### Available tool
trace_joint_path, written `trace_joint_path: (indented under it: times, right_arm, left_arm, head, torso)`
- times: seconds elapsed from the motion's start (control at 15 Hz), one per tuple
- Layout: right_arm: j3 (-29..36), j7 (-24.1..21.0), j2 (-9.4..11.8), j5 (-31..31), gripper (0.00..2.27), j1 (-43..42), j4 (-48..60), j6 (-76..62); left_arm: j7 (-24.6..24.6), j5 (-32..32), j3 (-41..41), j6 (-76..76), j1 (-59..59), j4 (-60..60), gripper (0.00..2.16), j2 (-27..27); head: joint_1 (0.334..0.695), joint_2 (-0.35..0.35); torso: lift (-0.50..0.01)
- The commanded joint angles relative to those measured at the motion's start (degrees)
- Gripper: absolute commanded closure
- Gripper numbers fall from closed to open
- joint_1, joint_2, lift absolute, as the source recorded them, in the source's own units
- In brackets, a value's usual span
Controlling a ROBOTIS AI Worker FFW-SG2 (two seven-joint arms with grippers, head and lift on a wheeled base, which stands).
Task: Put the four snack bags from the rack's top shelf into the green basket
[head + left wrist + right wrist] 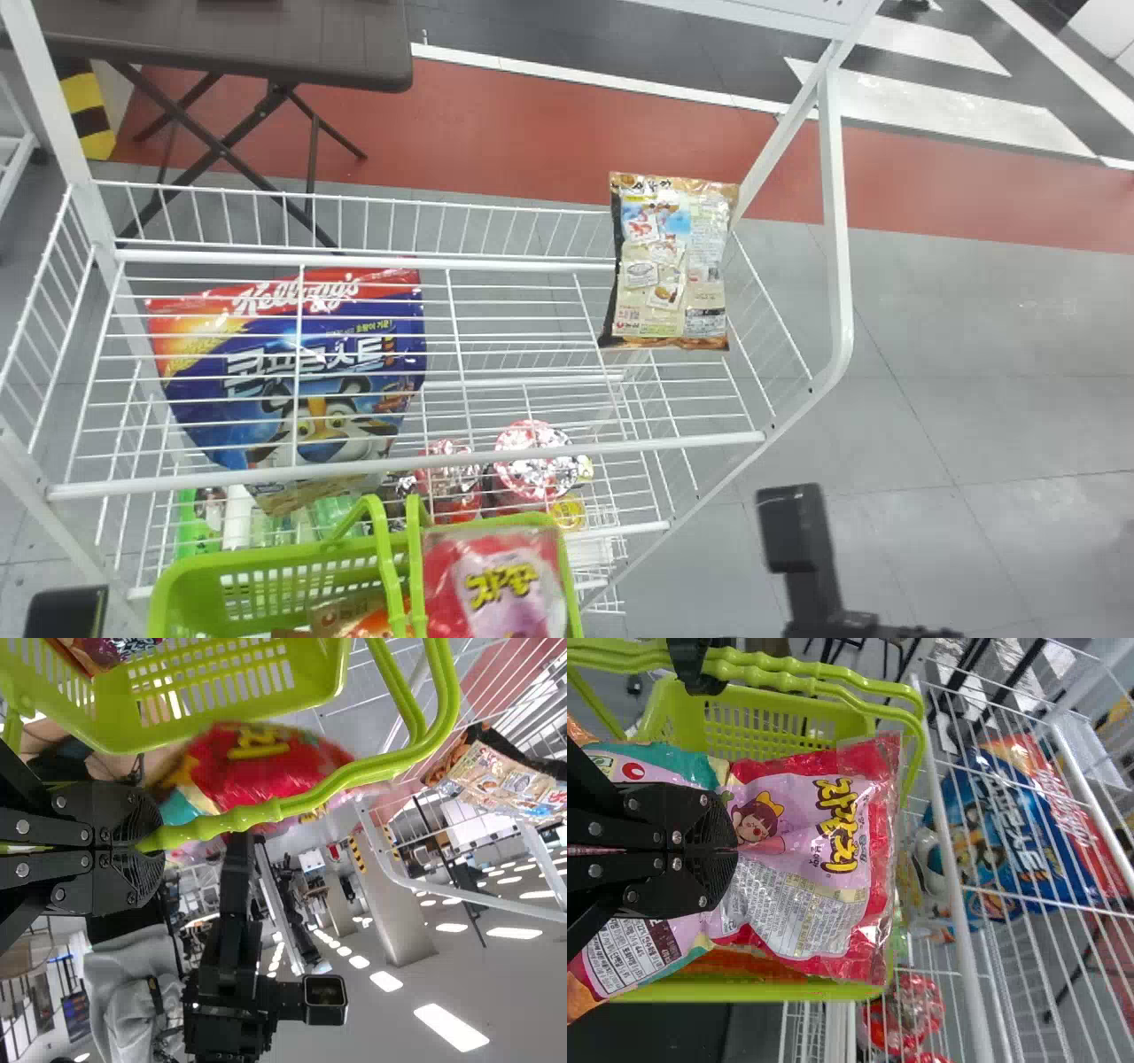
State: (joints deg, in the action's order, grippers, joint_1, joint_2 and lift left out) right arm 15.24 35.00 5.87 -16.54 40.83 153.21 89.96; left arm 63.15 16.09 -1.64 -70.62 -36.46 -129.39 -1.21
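I've an orange bag (pixel 369 626) in, pink bag (pixel 802 850) pinched in right jaws, basket handle (pixel 221 821) in left jaws, tan bag (pixel 673 266) left.

Hand can go over the top shelf (pixel 496 263), L of the snack bag (pixel 673 266) nr the back R corner. White post (pixel 769 164) is close on its R. Basket handles (pixel 387 567) stick up nr the front edge.
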Motion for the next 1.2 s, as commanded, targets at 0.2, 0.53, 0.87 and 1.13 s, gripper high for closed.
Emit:
trace_joint_path:
  times: [0.2,0.53,0.87,1.13]
  right_arm:
    - [-12.2,-3.3,1.2,5.6,2.24,-0.1,-7.4,-11.9]
    - [-20.1,-5.2,0.6,3.9,2.24,0.0,-8.1,-17.4]
    - [-23.2,-6.9,2.0,8.8,1.84,0.1,-11.7,-17.9]
    - [-13.8,-7.8,2.0,7.9,0.0,1.2,-11.1,-19.9]
  left_arm:
    - [0.3,-0.2,-0.8,0.2,-1.1,-1.1,2.11,0.0]
    - [0.2,-1.7,-3.5,0.0,-1.1,-1.3,2.11,-0.3]
    - [0.9,-1.5,-2.8,0.5,-1.5,-1.2,2.11,-0.5]
    - [1.1,-1.4,-2.4,0.5,-1.5,-1.2,2.11,-0.1]
  head:
    - [0.695,-0.35]
    - [0.695,-0.35]
    - [0.695,-0.27]
    - [0.695,-0.35]
  torso:
    - [0.0]
    - [0.0]
    - [0.0]
    - [0.0]
